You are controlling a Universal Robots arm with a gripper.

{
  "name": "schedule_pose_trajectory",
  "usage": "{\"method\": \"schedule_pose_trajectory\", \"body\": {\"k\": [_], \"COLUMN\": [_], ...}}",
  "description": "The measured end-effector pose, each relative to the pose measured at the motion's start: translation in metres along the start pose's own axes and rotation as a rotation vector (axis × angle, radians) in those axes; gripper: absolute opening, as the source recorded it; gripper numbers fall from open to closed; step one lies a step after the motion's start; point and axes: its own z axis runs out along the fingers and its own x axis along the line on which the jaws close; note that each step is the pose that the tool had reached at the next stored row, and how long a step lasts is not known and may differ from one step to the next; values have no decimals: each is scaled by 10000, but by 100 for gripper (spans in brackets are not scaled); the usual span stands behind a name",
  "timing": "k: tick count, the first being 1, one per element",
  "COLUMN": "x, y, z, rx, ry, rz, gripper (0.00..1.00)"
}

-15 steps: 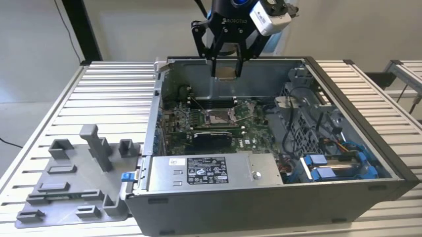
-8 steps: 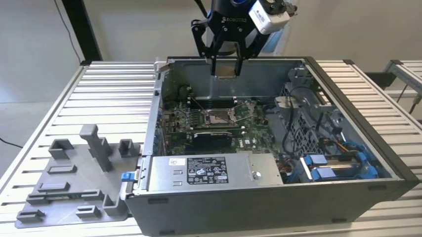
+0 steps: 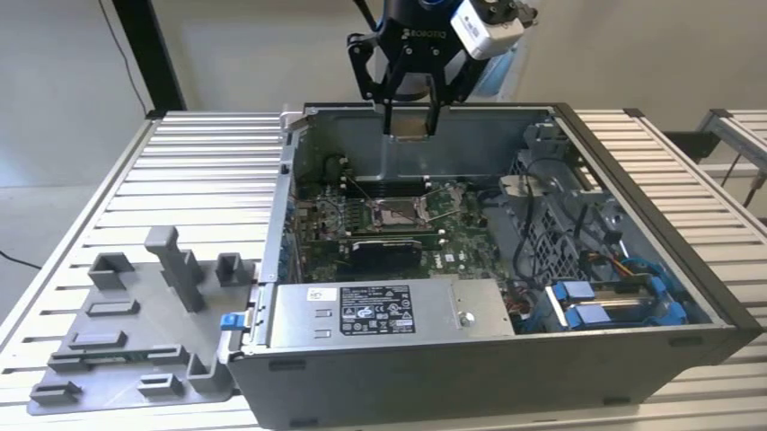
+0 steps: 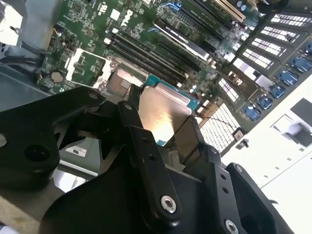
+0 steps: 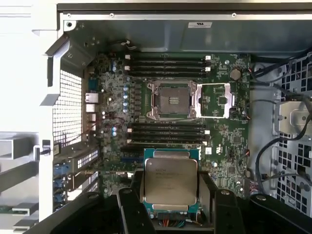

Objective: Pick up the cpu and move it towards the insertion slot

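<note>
My gripper hangs above the inside of the open computer case, shut on the cpu. In both wrist views the cpu shows as a square silvery plate held by its two side edges between the black fingers. The insertion slot lies below and nearer the case middle, a metal-framed square socket on the green motherboard. In the first wrist view the slot is uncovered, its load plate swung open beside it. The second wrist view shows the slot past the cpu's edge.
A grey plastic tray with upright blocks sits on the slatted table at the exterior view's left. Inside the case are a power supply, blue drive brackets, cables and memory slots on both sides of the socket.
</note>
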Motion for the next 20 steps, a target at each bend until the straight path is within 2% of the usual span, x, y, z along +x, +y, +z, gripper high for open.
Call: {"method": "schedule_pose_trajectory", "body": {"k": [5, 11, 14, 18, 20], "x": [0, 0, 0, 0, 0], "y": [47, 231, 288, 338, 341], "z": [4, 17, 21, 27, 27], "rx": [0, 0, 0, 0, 0], "ry": [0, 0, 0, 0, 1], "rz": [0, 1, 0, 0, -1], "gripper": [0, 0, 0, 0, 0]}}
